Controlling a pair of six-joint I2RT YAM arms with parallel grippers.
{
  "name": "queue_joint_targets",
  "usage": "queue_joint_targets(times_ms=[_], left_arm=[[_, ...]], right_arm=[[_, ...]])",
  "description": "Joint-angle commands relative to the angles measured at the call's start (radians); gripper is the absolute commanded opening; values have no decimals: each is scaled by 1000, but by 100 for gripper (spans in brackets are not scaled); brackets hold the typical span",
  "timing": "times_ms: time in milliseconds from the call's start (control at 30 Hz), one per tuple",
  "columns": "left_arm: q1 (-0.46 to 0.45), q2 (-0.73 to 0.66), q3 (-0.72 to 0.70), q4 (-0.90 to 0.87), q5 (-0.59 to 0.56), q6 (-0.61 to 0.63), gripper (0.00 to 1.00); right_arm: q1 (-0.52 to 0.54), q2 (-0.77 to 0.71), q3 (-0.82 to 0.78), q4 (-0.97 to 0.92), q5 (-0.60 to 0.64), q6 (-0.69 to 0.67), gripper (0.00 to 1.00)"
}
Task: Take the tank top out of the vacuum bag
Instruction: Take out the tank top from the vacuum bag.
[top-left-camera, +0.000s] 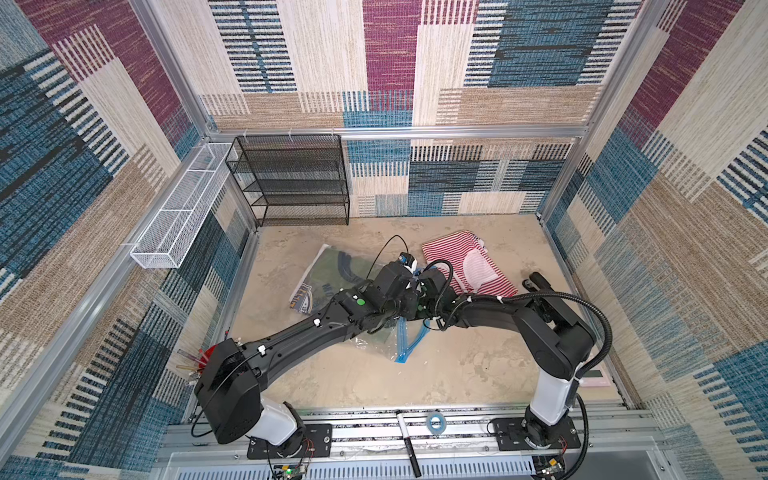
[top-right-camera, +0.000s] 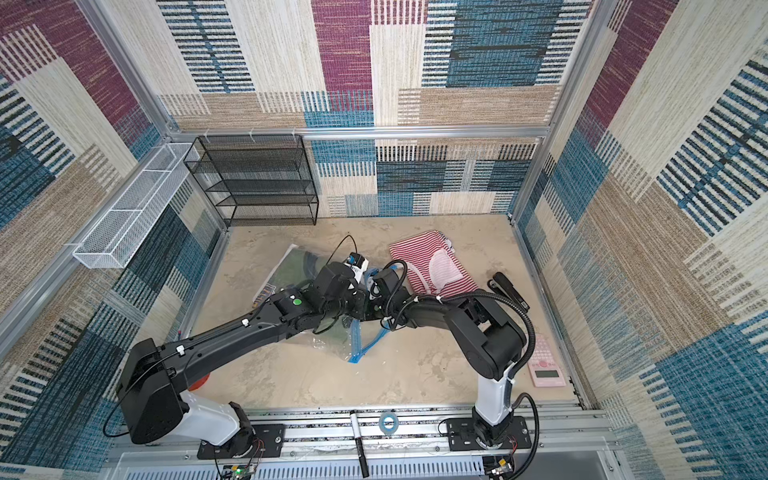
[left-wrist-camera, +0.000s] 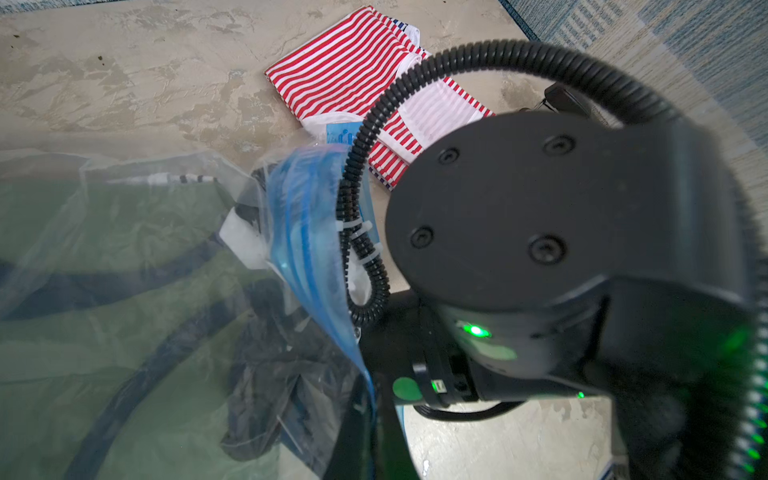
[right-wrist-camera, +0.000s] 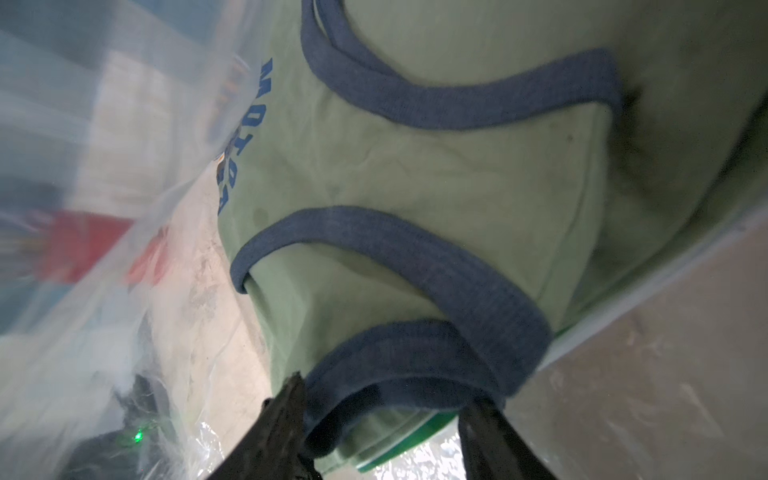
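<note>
My right gripper (right-wrist-camera: 386, 415) sits parted around the tank top (right-wrist-camera: 415, 187) strap inside the vacuum bag (left-wrist-camera: 124, 187); left gripper (left-wrist-camera: 365, 424) pinches its zip edge. Nothing's out yet.

Tank top (top-left-camera: 332, 266) inside vacuum bag (top-left-camera: 402, 347) — another garment (top-left-camera: 461, 262) to its right.
</note>
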Motion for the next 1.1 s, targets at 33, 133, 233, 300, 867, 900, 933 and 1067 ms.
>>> queue_joint_targets(times_ms=[33,133,233,300,867,900,933,1067], left_arm=[[0,1,2,24,9,10,0],[0,0,2,32,18,10,0],[0,0,-2,47,36,6,0],[1,2,-5,56,48,4,0],[0,17,-2,89,81,21,0],[0,19,-2,89,80,22,0],[2,20,-2,91,83,22,0],[2,22,-2,97,88,24,0]], right_arm=[[4,14,14,20,-15,-1,59],[5,27,16,29,-20,0,59],[6,35,28,30,-24,-1,58],[7,35,36,30,-22,-3,57],[9,71,117,-3,-19,-42,51],[9,73,121,-6,-19,-45,50],[9,75,123,-6,-18,-46,49],[10,96,140,1,-35,-52,26]])
